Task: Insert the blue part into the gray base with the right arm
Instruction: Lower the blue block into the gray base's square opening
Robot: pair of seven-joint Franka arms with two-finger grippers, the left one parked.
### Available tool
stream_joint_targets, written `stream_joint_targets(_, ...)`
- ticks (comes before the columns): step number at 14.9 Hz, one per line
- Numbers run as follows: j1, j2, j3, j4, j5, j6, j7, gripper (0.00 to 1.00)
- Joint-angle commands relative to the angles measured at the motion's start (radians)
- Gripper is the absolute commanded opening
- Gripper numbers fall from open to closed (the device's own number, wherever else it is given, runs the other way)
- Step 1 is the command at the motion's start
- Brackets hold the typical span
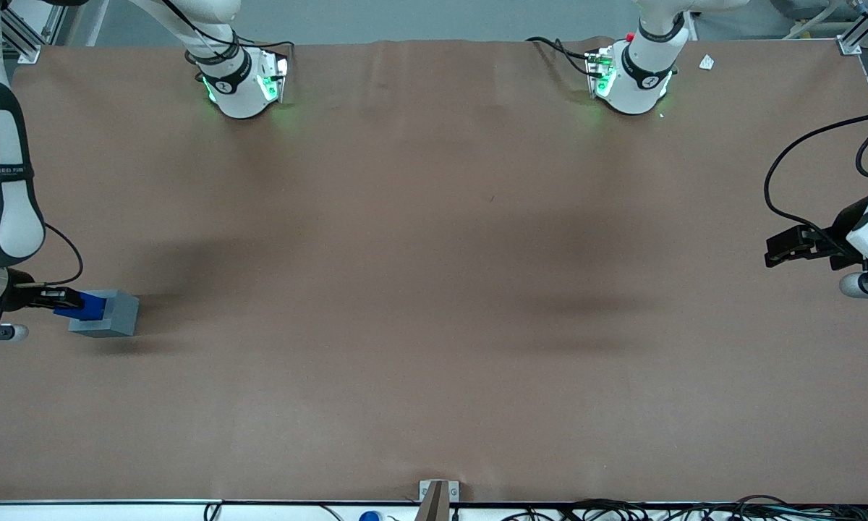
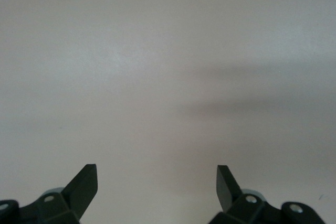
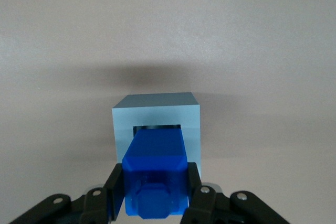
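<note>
Right wrist view showed my gripper [image 3: 155,195] jaws pinching the blue part [image 3: 156,169], its long axis aimed straight at the gray base [image 3: 156,124] recess, nose entering, on the tabletop [image 1: 434,325].

The gray base [image 1: 108,313] is set on the brown surface [image 1: 434,289] toward the working arm's end (a light gray cube-like block, its square recess seen in the wrist view [image 3: 156,129]). The bright blue part [image 1: 79,307] is held between the fingers of the claw [image 1: 61,298], and its leading end [image 3: 156,153] is entered into that recess.
</note>
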Motion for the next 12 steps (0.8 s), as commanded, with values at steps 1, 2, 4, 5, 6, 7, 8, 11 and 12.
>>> stream_joint_targets(1,-0.005,0.001,0.008,0.004,0.0,-0.005,0.012,0.02)
stream_joint_targets(2,-0.005,0.001,0.008,0.004,0.0,-0.005,0.012,0.02)
stream_joint_targets(4,-0.005,0.001,0.008,0.004,0.0,-0.005,0.012,0.02)
stream_joint_targets(5,-0.005,0.003,0.008,0.004,0.0,-0.004,0.012,0.02)
stream_joint_targets(6,-0.003,0.003,0.008,0.004,0.0,-0.004,0.012,0.02)
stream_joint_targets(7,-0.002,0.006,0.008,0.004,0.0,-0.004,0.012,0.02)
stream_joint_targets(8,-0.002,0.007,0.008,0.004,0.0,-0.004,0.012,0.02)
stream_joint_targets(11,-0.002,0.007,0.008,0.004,0.0,-0.004,0.011,0.02)
stream_joint_targets(12,-0.002,0.009,0.008,0.004,0.0,-0.002,0.011,0.02)
